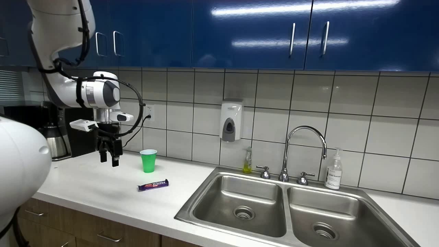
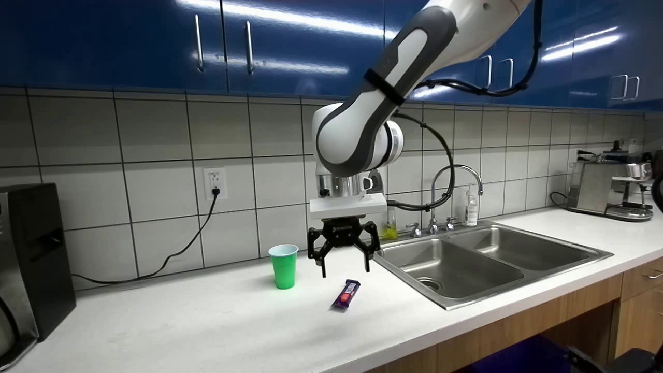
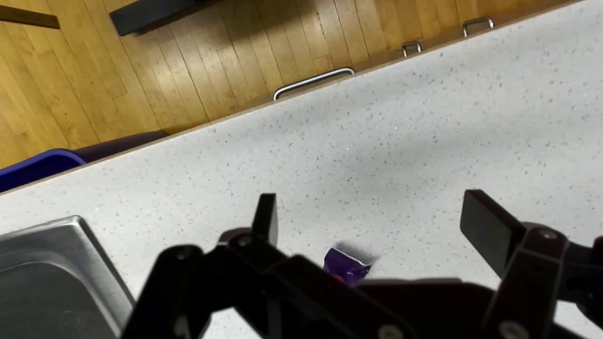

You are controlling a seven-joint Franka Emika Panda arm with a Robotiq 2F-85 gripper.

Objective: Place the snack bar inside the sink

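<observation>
Although I have three views to work from, only the exterior ones give me the whole snack bar (image 1: 153, 185), lying flat on the white bench (image 1: 85, 181), outside the sink (image 1: 223, 211). In an exterior view it sits low and left of centre in the frame, below the green cup (image 1: 148, 161), its long axis running almost level, the right end a little higher and on the sink's side. In an exterior view I see the snack bar (image 2: 346, 294) at lower middle, its axis steep, the top end leaning right. The end effector (image 2: 346, 270) hangs over the bench, its fingers (image 3: 487, 230) spread wide apart, the tips clear of the snack bar.

The wrist view shows me less: a single purple end of the snack bar (image 3: 347, 267) pokes out at lower centre, while the end effector's black linkage covers the remainder, so I can't trace the long axis there. Of the sink (image 3: 42, 239) I get a corner at lower left, cut off by the left and bottom edges. In both exterior views the arm (image 2: 357, 129) runs out of the frame at the top. The print on the snack bar is too blurred for me to read.
</observation>
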